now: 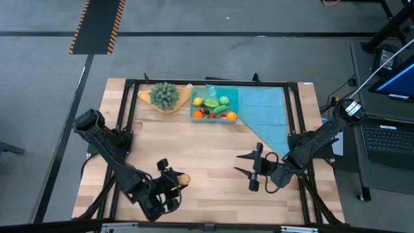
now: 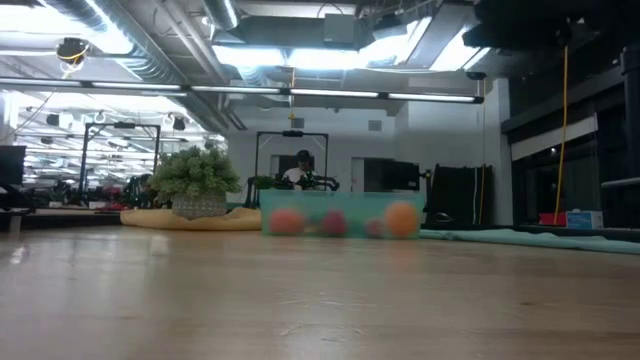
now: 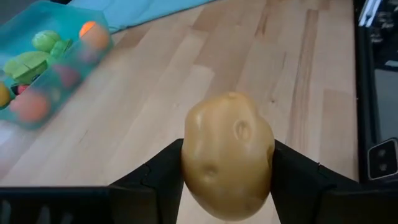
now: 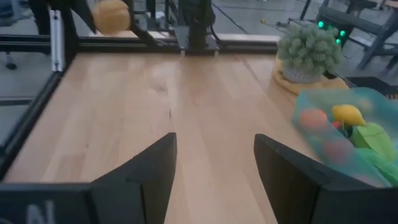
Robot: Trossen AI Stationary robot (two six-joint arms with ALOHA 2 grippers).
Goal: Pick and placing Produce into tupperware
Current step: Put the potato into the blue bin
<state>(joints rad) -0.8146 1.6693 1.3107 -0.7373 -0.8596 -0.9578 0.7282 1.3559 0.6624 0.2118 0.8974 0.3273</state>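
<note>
Tan and bumpy, a toy potato (image 3: 229, 155) sat pinched between the two fingers of the left hand (image 1: 173, 183), down near 7 o'clock on the wooden surface (image 1: 213, 155). The potato was lifted and well apart from the tupperware (image 1: 214, 105), which sat up near 12 o'clock.

The right hand (image 1: 251, 169) was moving near 5 o'clock with its fingers spread and nothing between them.

The step looked like carrying: the potato was picked but not yet put away. Next, I think the left hand would need to travel up toward 12 o'clock, stop over the tupperware, and let go so the potato drops inside with the others.

There was one tupperware, one potato in the hand, and two hands. Inside the tupperware I could make out about nine pieces of produce, orange, yellow, green and red, but they were too small to count for sure. One bushy green plant (image 1: 164, 94) on a wooden dish stood just beside the tupperware, and one teal cloth (image 1: 268, 113) lay on the other side.
</note>
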